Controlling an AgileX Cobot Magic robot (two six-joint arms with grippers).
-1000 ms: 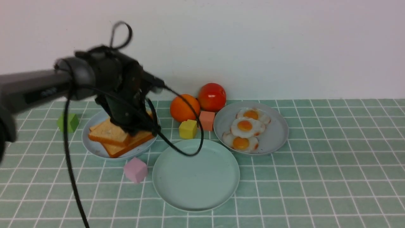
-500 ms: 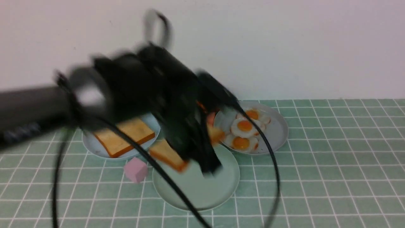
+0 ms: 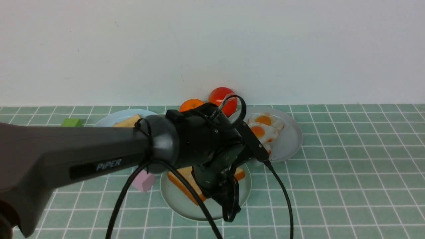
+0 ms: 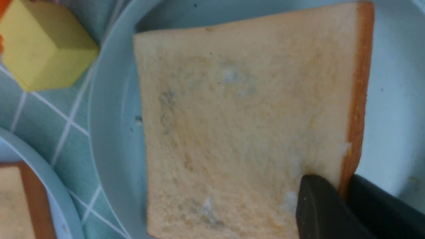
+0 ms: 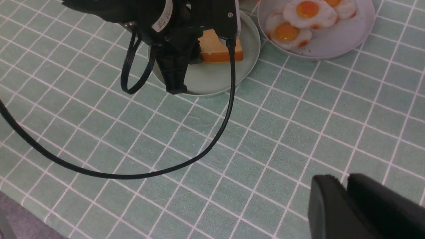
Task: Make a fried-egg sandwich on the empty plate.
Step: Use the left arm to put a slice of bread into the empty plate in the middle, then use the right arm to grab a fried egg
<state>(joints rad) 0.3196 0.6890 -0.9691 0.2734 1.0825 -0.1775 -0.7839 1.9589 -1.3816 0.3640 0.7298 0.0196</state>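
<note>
My left gripper [image 3: 217,186] is over the pale mint-green empty plate [image 3: 179,204], shut on the crust edge of a toasted bread slice [image 3: 184,179]. In the left wrist view the fingertips [image 4: 343,186] pinch the orange crust of that slice [image 4: 245,116], which lies low over the plate [image 4: 109,99]; I cannot tell if it touches. A second slice [image 3: 127,121] stays on the light blue plate [image 3: 109,120]. Three fried eggs [image 3: 264,119] lie on the grey plate [image 3: 289,139]. My right gripper [image 5: 345,181] is slightly open and empty above bare tablecloth.
An orange [image 3: 190,104] and a tomato [image 3: 219,96] stand at the back wall. A yellow cube [image 4: 43,46] sits beside the mint plate, a pink cube [image 3: 143,182] to its left, a green cube [image 3: 71,122] far left. The left arm's cable [image 5: 212,146] loops over the table.
My left gripper lifted the top slice off the light blue plate, swung it right and lowered it over the mint plate. One slice remains on the light blue plate.
</note>
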